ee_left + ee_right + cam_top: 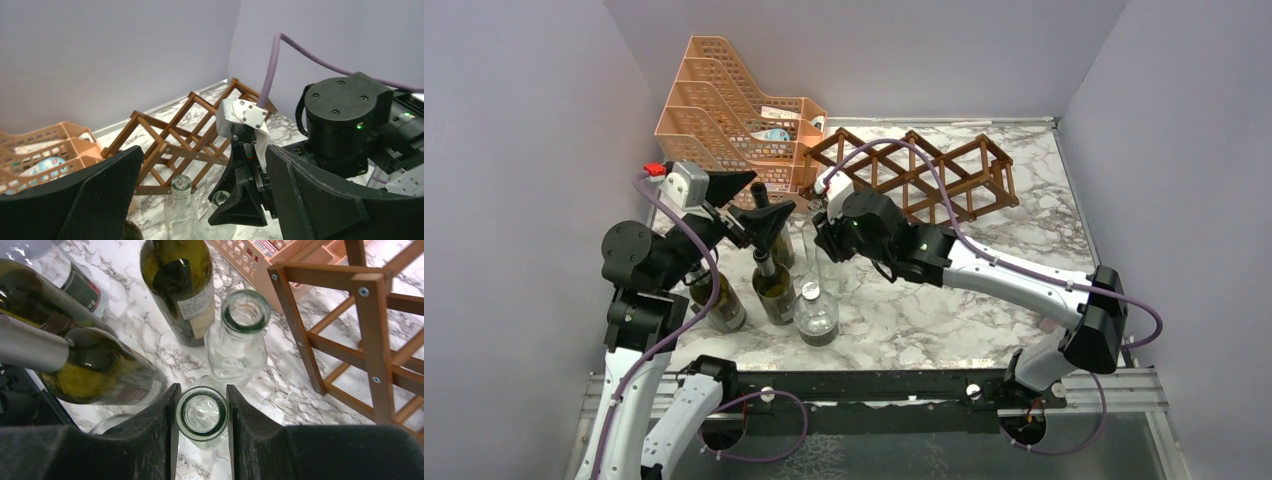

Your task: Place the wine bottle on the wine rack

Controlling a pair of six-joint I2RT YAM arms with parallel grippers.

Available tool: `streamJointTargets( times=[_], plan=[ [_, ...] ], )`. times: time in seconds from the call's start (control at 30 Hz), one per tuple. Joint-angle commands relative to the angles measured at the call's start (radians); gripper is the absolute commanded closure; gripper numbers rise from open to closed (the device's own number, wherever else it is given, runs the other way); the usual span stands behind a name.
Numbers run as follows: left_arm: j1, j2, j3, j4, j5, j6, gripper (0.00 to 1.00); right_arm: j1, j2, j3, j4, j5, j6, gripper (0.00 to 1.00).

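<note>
The tall clear glass wine bottle (202, 415) stands upright on the white marbled surface (984, 300), near the left end of the reddish-brown wooden lattice wine rack (924, 170). The right hand (202, 396) is pinched on its neck, one finger on each side of the mouth. A second clear glass bottle (239, 335) and a dark green labelled bottle (177, 285) stand just beside it. The left hand (769, 195) hovers nearby, spread wide and holding nothing.

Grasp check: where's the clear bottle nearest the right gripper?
Right wrist view, bottom centre: clear bottle neck clamped in the right gripper, a second clear bottle just beyond, wine rack at frame right.
</note>
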Motion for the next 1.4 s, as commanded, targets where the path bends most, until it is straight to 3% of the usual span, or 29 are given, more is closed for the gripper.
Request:
streamJointTargets(
  times=[0.0, 0.37, 0.7, 0.87, 0.97, 1.37],
  plan=[
    [-0.008, 0.007, -0.019, 0.122, 0.168, 0.009, 0.02, 0.005, -0.095, -0.057, 0.030, 0.148, -0.030, 0.88],
    [-0.064, 0.117, -0.068, 0.292, 0.286, -0.098, 0.07, 0.004, -0.329, -0.161, -0.065, 0.361, 0.100, 0.98],
    [-0.372, 0.306, -0.122, 0.328, 0.125, 0.102, 0.02, -0.006, -0.413, -0.097, -0.228, 0.501, 0.220, 0.99],
    [-0.473, 0.404, -0.134, 0.369, 0.119, 0.197, 0.01, -0.007, -0.474, -0.056, -0.269, 0.451, 0.205, 0.99],
    [-0.508, 0.462, -0.133, 0.397, 0.192, 0.255, 0.01, -0.006, -0.511, -0.047, -0.278, 0.389, 0.186, 0.99],
    [-0.542, 0.606, -0.175, 0.473, 0.258, 0.349, 0.02, -0.007, -0.597, -0.001, -0.298, 0.061, 0.053, 0.99]
  ],
)
